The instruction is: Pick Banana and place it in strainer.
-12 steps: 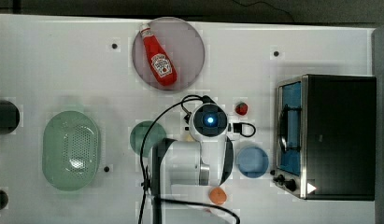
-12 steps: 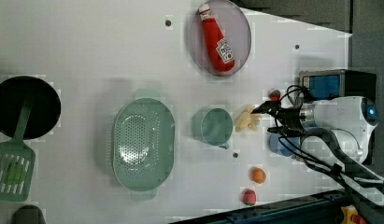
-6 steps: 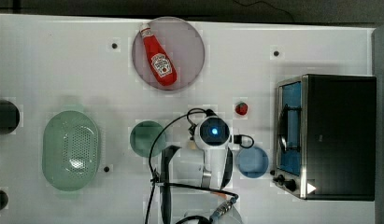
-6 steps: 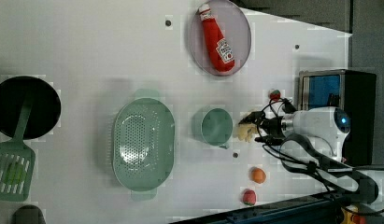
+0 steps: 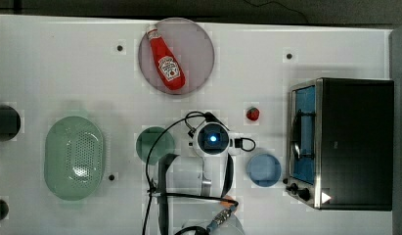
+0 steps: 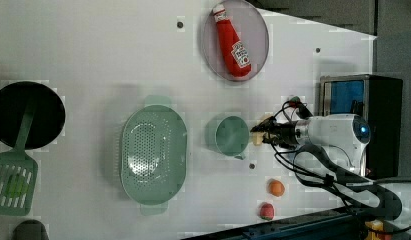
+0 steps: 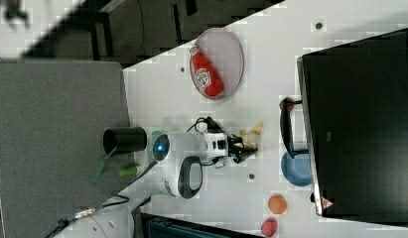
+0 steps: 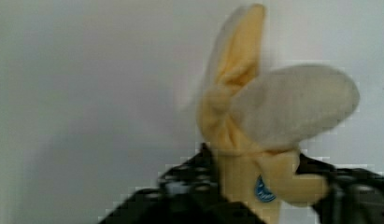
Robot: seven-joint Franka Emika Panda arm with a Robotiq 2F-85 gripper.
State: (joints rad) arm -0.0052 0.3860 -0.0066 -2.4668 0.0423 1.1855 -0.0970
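1. Pale yellow banana (image 8: 255,140) sits between the dark fingers (image 8: 180,186) of the pincer (image 6: 260,136), clenched on its lower end; peel flaps spread above.
2. Left view: banana just beside the green mug (image 6: 231,135), on the left view's right.
3. Mint strainer (image 6: 153,155) lies on the white tabletop (image 6: 93,50), beyond the mug, well apart from the banana.

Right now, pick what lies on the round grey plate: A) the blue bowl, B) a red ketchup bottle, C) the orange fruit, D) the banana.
B: the ketchup bottle lies across the grey plate, while the banana sits at the gripper beside the green mug.
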